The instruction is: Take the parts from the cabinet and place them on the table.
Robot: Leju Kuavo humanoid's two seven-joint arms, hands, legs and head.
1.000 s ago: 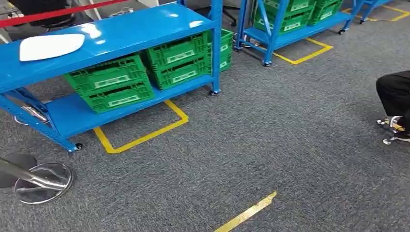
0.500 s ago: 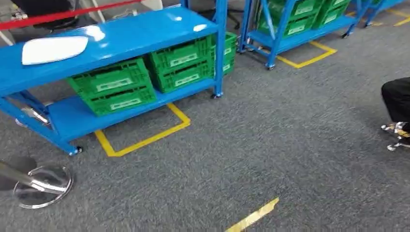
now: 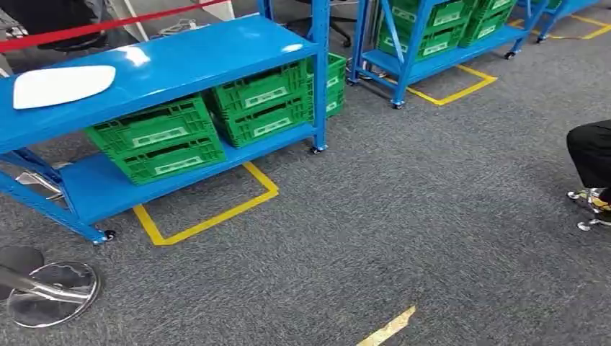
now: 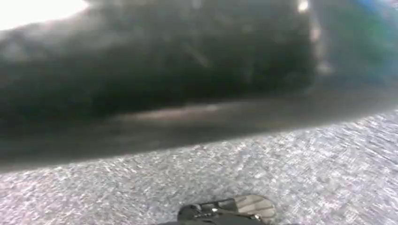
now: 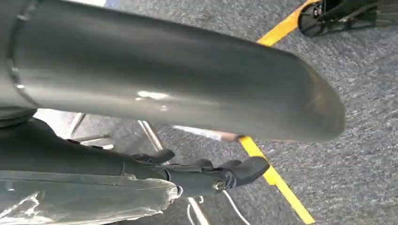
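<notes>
Finding: white flat piece [image 3: 63,85] lies on the blue rack's [image 3: 216,50] top shelf, well apart from me. My right hand [image 5: 206,176] shows straight fingers beside clear film [image 5: 84,201] — grip undeterminable. The left hand is too blurred to judge. Risk: on approach I clip the stanchion base [image 3: 50,292] — or shed the film.

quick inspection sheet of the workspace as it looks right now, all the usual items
surface: grey carpet with yellow tape marks; no table seen
job's things: flat white part lying on the top shelf of the blue rack
clutter: green crates on the rack's lower shelf; chrome stanchion base on the floor
hands: right hand, dark fingers out over the carpet, hold unclear; left wrist view too blurred to judge
cables: thin pale cable on the carpet
surroundings: second blue rack with crates; red barrier belt; a person's dark clothing at the right edge
</notes>
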